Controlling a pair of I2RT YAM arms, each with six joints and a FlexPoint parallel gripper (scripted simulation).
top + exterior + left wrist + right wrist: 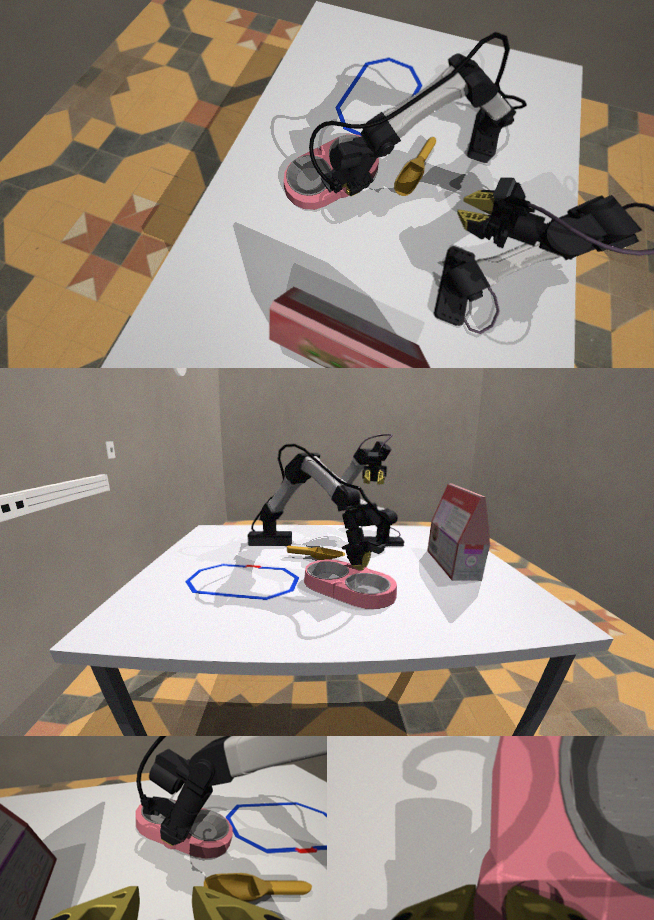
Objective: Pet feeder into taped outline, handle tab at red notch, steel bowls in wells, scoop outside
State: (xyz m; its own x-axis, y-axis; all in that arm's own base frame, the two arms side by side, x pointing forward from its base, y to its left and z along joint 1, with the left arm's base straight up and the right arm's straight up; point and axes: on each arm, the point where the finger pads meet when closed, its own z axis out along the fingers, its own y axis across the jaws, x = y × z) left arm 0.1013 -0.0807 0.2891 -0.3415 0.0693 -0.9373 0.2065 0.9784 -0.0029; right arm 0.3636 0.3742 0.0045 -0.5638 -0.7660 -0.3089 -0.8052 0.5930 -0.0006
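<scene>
The pink pet feeder (305, 201) (382, 600) (209, 851) (524, 818) stands outside the blue taped outline (352, 86) (230, 595) (267, 804), close to one end. Its two steel bowls (327, 569) (368, 584) sit in the wells and look level. My right gripper (362, 561) (490, 892) is shut on the feeder's handle tab, mostly hidden between the fingers. The red notch (253, 566) (306, 850) is on the outline's arm-base side. The yellow scoop (411, 177) (320, 554) (292, 887) lies on the table outside the outline. My left gripper (465, 206) (374, 479) (165, 893) is partly open and empty, raised above the table.
A red and grey food bag (300, 320) (460, 533) (20, 871) stands upright beyond the feeder's far end from the outline. The scoop lies between the feeder and the arm bases. The right arm reaches over the table beside the outline.
</scene>
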